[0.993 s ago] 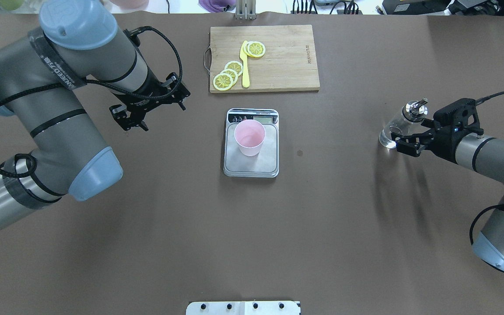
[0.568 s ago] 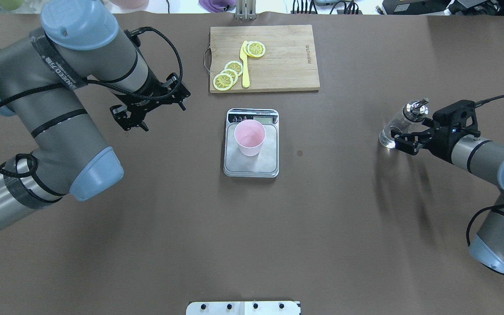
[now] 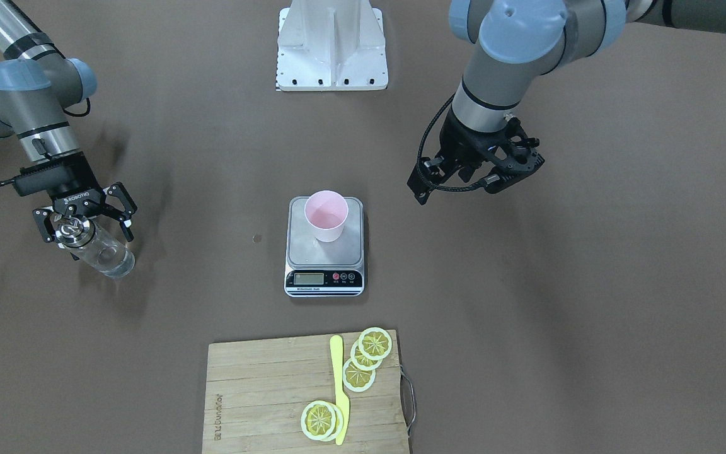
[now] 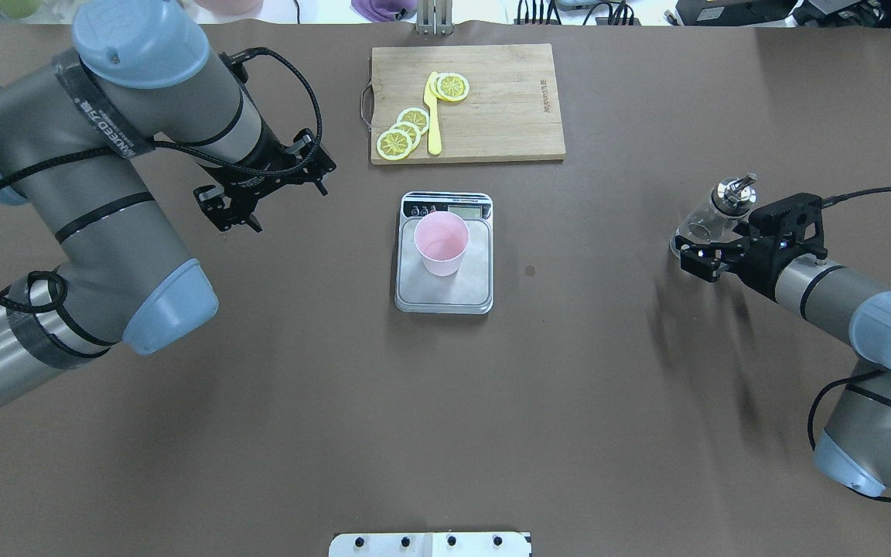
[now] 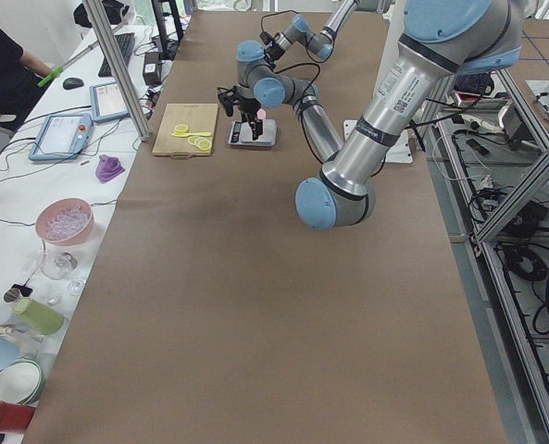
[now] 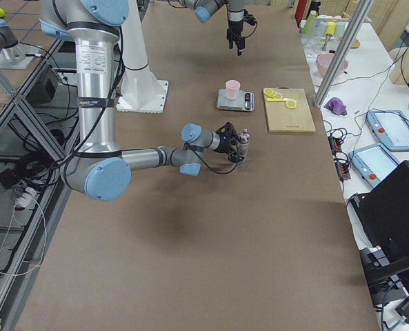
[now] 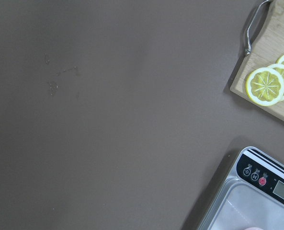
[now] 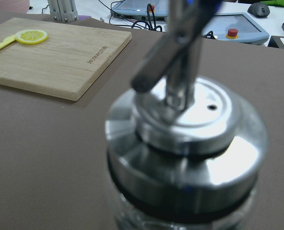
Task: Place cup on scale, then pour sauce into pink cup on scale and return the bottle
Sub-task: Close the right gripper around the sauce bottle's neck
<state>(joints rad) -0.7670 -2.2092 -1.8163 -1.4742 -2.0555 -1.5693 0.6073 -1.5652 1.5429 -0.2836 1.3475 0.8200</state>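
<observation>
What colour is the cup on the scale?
Pale pink cup, plain with no pattern; clearest in the front-facing view.

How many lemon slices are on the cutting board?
4 lemon slices show clearly, all on the cutting board: three overlapping near its handle, one by the knife's far end. A rim under that one may be a fifth.

Matt brown worktop [image 4: 608, 402]. Scale [image 4: 462, 291]: brushed steel top, glossy black front. Smooth matt pink plastic cup [image 4: 440, 246]. Clear glossy glass bottle [image 4: 694, 224], polished shiny metal cap [image 8: 189, 143]. Pale wood cutting board [image 4: 507, 100], visible grain. Smooth yellow plastic knife [image 4: 434, 124].
</observation>
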